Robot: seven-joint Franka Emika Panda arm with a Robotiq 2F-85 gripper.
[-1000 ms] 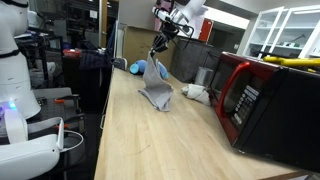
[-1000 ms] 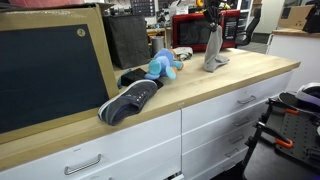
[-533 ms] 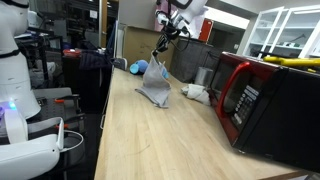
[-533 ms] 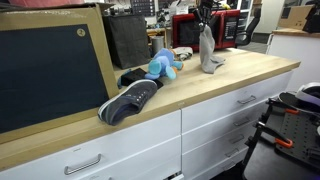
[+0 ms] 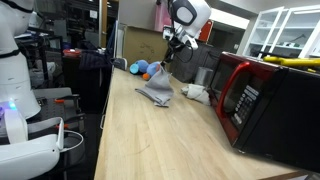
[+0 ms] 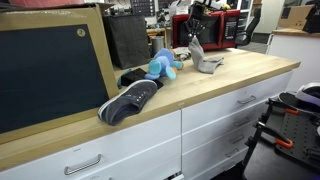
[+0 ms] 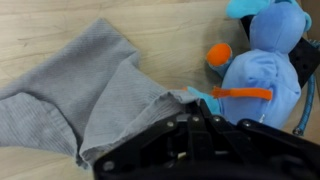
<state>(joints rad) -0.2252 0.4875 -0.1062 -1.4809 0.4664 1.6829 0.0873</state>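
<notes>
A grey cloth (image 5: pixel 156 88) hangs from my gripper (image 5: pixel 168 62), its lower part dragging on the wooden countertop (image 5: pixel 150 140). The jaws are shut on one edge of that cloth (image 7: pixel 90 85), seen close up in the wrist view with my gripper (image 7: pixel 196 100) at the bottom. In an exterior view the cloth (image 6: pixel 203 60) lies partly draped on the counter below my gripper (image 6: pixel 194 33). A blue plush toy (image 7: pixel 258 70) with an orange nose sits right beside the cloth; it also shows in both exterior views as the blue toy (image 5: pixel 143 68) (image 6: pixel 163 65).
A red microwave (image 5: pixel 262 98) stands on the counter edge side, with a white crumpled item (image 5: pixel 196 93) next to it. A dark shoe (image 6: pixel 130 99) lies near the blue toy. A black panel (image 6: pixel 50 70) stands on the counter.
My gripper has carried the cloth toward the blue toy and come lower, so more of the cloth now rests on the counter.
</notes>
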